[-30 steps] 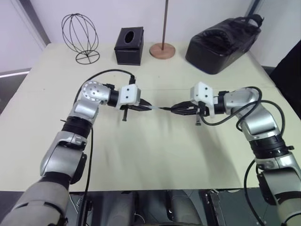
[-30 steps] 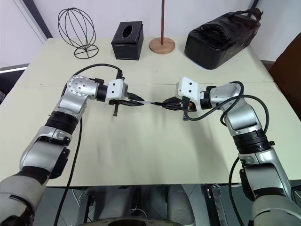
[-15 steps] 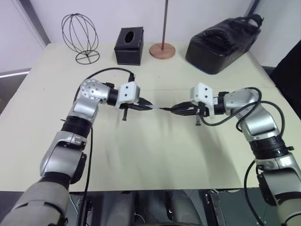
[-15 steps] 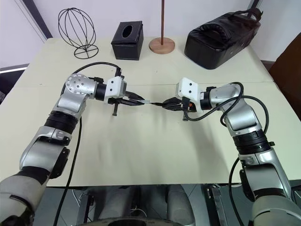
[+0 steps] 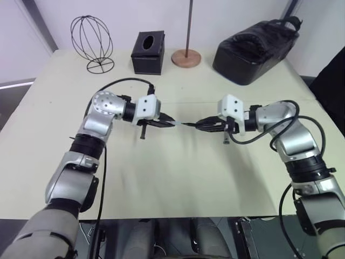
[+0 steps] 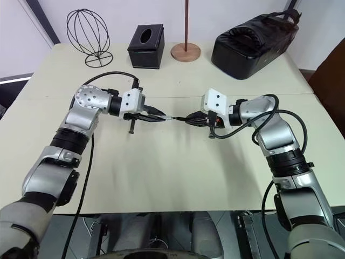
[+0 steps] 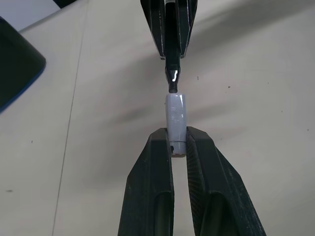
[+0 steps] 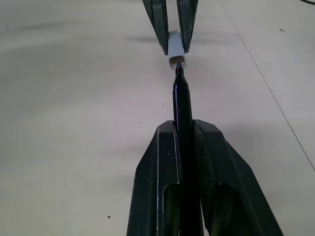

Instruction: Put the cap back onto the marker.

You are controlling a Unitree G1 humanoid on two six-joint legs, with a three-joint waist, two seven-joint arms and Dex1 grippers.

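- The left gripper (image 7: 177, 147) is clamped on the cap (image 7: 175, 123); the small grey cylinder sits between its two black fingertips and sticks out past them, open end facing the other arm.
- The right gripper (image 8: 185, 129) is clamped on the marker (image 8: 181, 101); the thin black stick runs out beyond its fingertips, its pointed tip leading.
- Both grippers point toward each other, held above the middle of the table (image 5: 178, 178), each tilted slightly downward.
- The marker's tip meets the mouth of the cap, in line with it; whether it has gone inside I cannot tell. The barrel is bare of the cap.
- In the head views the cap and marker form one thin line between the two sets of fingers, over the table's centre and off its surface.
- Along the table's far edge, from its far left corner rightward: a wire egg-shaped frame (image 5: 91, 43), a black tissue box (image 5: 148, 53), a round wooden base with a thin upright pole (image 5: 186, 56), and a black bag (image 5: 256, 49) by the far right corner.
- All four stand well apart from the grippers.
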